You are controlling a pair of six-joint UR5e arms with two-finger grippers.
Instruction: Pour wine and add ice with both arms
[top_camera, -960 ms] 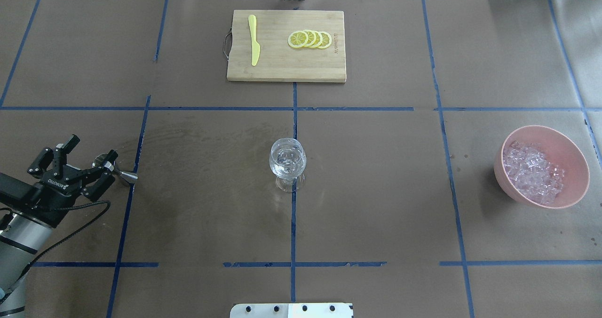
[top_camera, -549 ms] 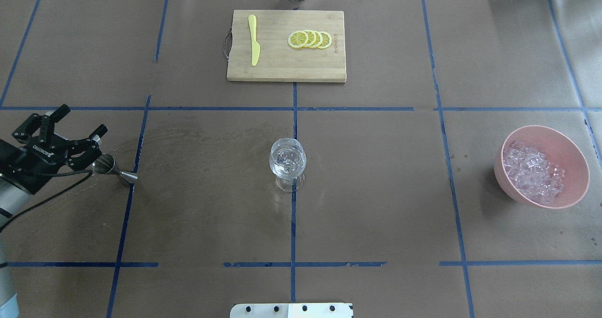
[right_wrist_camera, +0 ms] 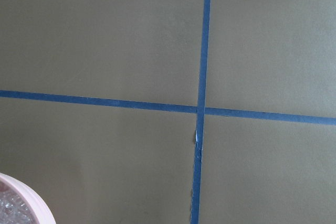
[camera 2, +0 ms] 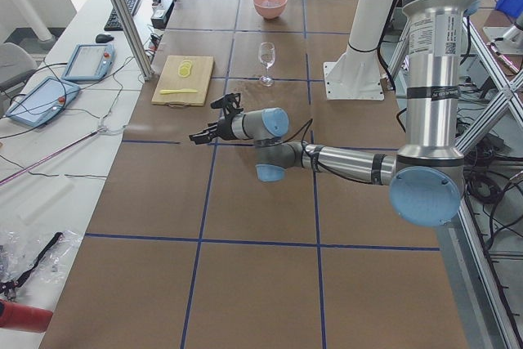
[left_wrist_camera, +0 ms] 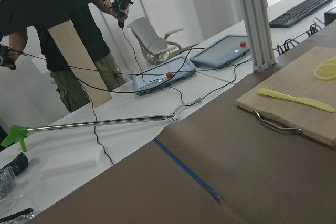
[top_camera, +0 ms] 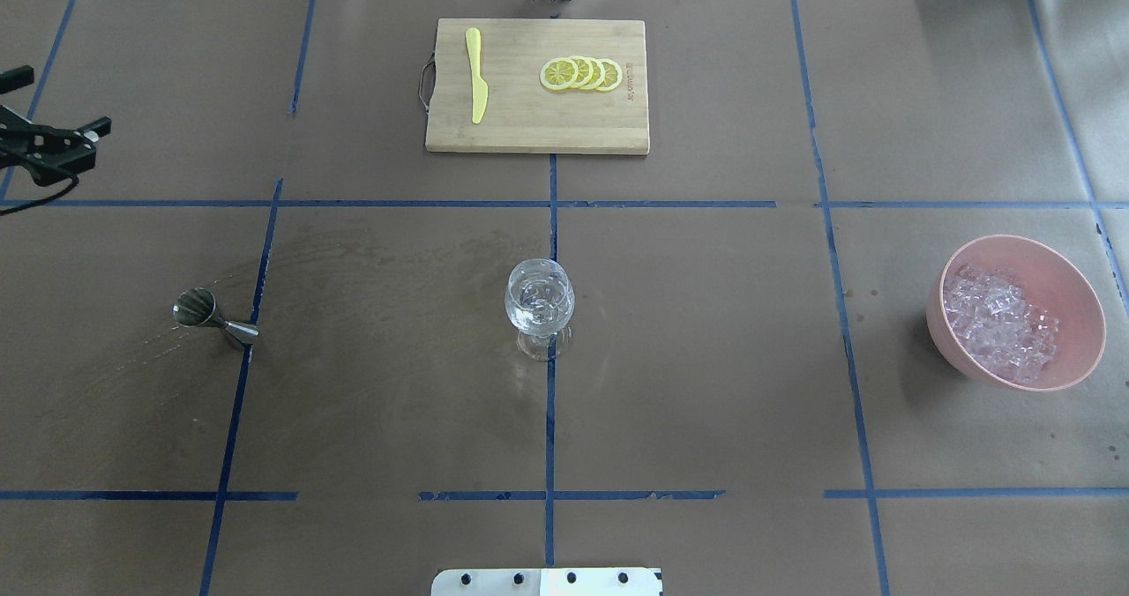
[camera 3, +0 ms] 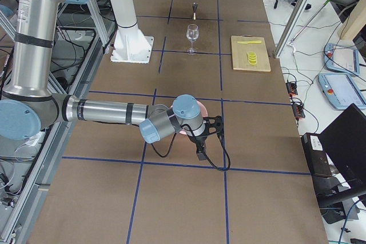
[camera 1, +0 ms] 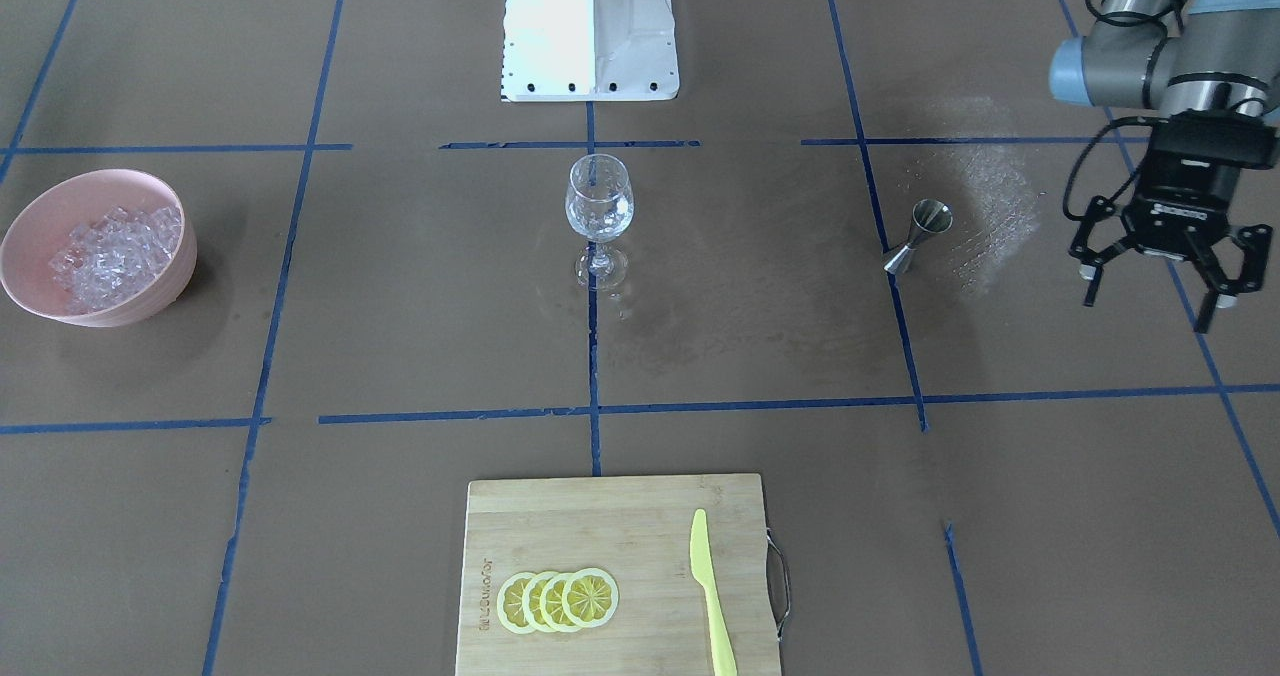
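Note:
My left gripper (camera 1: 1150,298) hangs open with nothing in it, out beyond the steel jigger (camera 1: 922,236) toward the table's left end. In the overhead view the left gripper (top_camera: 60,102) is at the far left edge, well behind the jigger (top_camera: 214,318). The wine glass (top_camera: 539,301) stands at the centre, glittery and clear. The ice (top_camera: 997,324) fills a pink bowl (top_camera: 1023,243) at the right. No wine shows. My right gripper (camera 3: 209,135) appears only in the right side view, by the bowl, and at the top edge of the left side view; whether it is open or shut I cannot tell.
A wooden cutting board (top_camera: 536,133) at the back holds lemon slices (top_camera: 580,73) and a yellow knife (top_camera: 476,74). The white pedestal base (camera 1: 590,26) stands at the robot's side. Faint wet streaks mark the paper around the jigger. A person stands beyond the table's back edge.
My left gripper, open throughout, drew back from beside the jigger to the far left edge and farther up the table. The jigger, glass and bowl stayed put.

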